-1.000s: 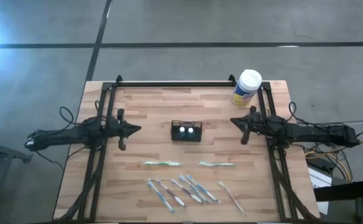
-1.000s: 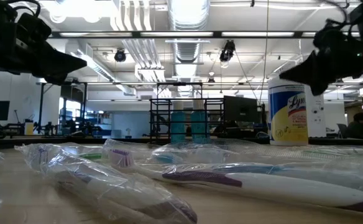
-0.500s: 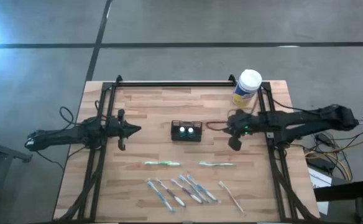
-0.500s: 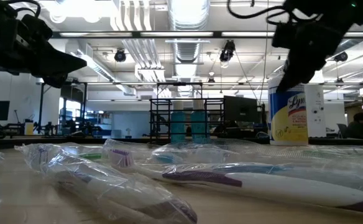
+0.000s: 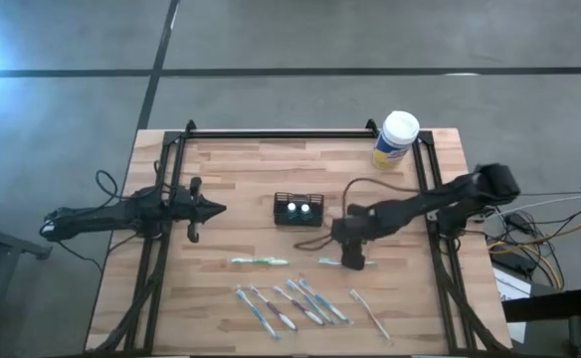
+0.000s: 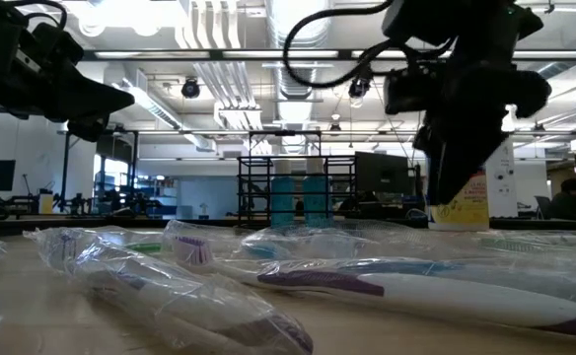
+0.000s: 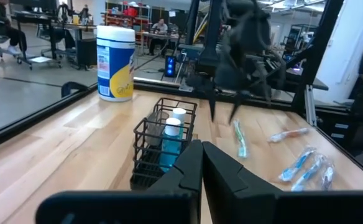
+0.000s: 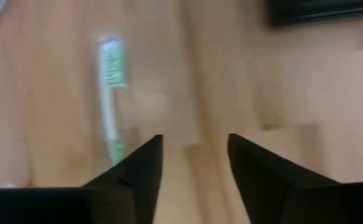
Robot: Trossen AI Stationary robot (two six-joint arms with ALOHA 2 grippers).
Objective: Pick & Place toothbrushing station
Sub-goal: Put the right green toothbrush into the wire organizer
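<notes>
The small black wire basket (image 5: pixel 298 210) stands mid-table on its base, with two white-capped blue tubes (image 7: pixel 170 134) upright in it. Two slim green-white pieces (image 5: pixel 260 262) (image 5: pixel 332 263) lie flat nearer the front edge. Several wrapped toothbrushes (image 5: pixel 290 303) lie in front of them. My right gripper (image 5: pixel 352 261) hangs open, fingers down, over the right-hand green-white piece (image 8: pixel 112 93) and touches nothing. My left gripper (image 5: pixel 216 208) is shut and empty, held level left of the basket.
A white-lidded canister with a yellow label (image 5: pixel 397 139) stands at the table's far right corner. One more toothbrush (image 5: pixel 370 313) lies at the front right. Black frame rails (image 5: pixel 161 249) run along both sides of the wooden table (image 5: pixel 231 169).
My right gripper has swung from the table's right side toward the middle and the near edge. It has tipped from level to pointing down over the right-hand green-white piece. No object has moved.
</notes>
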